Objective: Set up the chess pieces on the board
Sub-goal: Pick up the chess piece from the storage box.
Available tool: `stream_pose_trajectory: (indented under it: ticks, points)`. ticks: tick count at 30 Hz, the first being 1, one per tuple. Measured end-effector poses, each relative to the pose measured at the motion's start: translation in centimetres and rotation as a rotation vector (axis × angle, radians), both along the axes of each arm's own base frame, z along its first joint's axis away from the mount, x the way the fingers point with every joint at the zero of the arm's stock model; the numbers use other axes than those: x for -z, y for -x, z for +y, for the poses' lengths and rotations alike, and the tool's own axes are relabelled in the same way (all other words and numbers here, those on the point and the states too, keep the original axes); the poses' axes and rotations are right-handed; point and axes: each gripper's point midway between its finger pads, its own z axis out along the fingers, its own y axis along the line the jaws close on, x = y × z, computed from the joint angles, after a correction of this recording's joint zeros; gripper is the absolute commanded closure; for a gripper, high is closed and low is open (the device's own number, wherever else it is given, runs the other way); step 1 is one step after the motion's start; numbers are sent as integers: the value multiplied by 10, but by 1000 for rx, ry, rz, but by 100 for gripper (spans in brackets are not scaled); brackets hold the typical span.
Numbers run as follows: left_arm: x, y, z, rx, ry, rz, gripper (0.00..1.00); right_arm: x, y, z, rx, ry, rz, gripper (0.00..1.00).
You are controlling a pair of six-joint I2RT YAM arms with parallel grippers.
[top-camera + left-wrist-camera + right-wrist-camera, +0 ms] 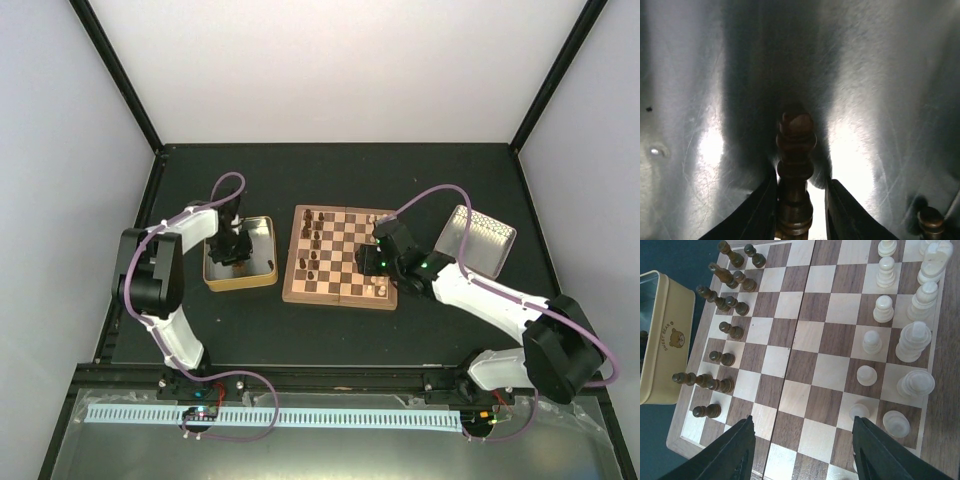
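The tin (242, 286) walls in the left end effector (801, 205), which flanks a dark chess piece (796, 145); pinching or not, I cannot tell. Its long axis follows the fingers (757, 215), head pointing away. The right end effector (802, 430) hangs spread above the board (805, 335).

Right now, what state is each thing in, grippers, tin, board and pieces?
Tin, open-topped.
Board, unfolded flat.
Left gripper, down in the tin, jaws flanking a dark piece; grip unclear.
Right gripper, open, empty, above the board.
Dark pieces, on the board's tin side.
Pale pieces, upright on the opposite side.
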Motion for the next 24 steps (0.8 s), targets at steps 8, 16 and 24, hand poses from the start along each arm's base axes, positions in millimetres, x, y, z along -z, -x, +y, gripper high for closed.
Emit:
stream_pose_trajectory:
  ticks: [8, 16, 24]
  points:
    - [-3, -8, -1, 35, 0, -15, 96, -6, 0, 0, 2, -14, -11, 46]
    - [-19, -10, 2, 42, -17, -60, 98, -28, 3, -1, 6, -78, -65, 46]
    - [-98, -14, -28, 150, 78, -293, 98, -51, 12, 19, -74, -206, -70, 44]
